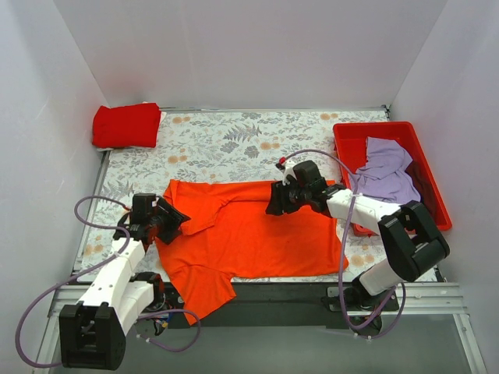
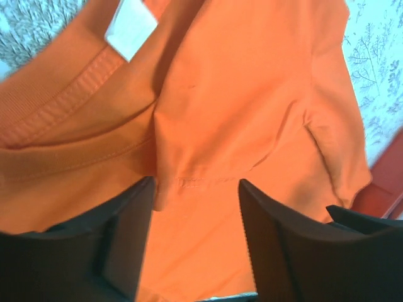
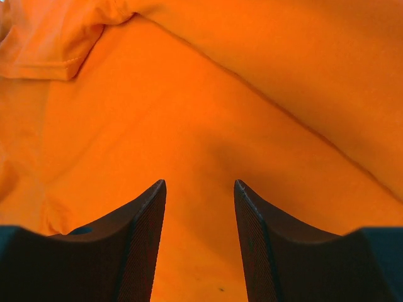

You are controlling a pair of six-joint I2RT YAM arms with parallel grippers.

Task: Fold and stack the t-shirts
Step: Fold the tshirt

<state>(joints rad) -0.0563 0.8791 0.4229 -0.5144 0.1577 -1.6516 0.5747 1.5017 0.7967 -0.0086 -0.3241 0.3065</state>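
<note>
A bright orange t-shirt [image 1: 249,234] lies spread on the floral table, partly folded along its top edge, one sleeve hanging over the front edge. My left gripper [image 1: 173,217] is open over its left side near the collar [image 2: 75,119] and white label [image 2: 131,30]. My right gripper [image 1: 274,199] is open over the shirt's top right part; orange cloth [image 3: 201,126] fills that wrist view. A deeper red t-shirt [image 1: 126,125] lies folded at the back left. A pale lavender t-shirt [image 1: 386,171] lies crumpled in the bin over a dark maroon one [image 1: 427,183].
A rigid red plastic bin [image 1: 351,140] stands at the right edge of the table. The floral tablecloth [image 1: 234,140] shows behind the orange shirt. White walls close in the left, back and right sides.
</note>
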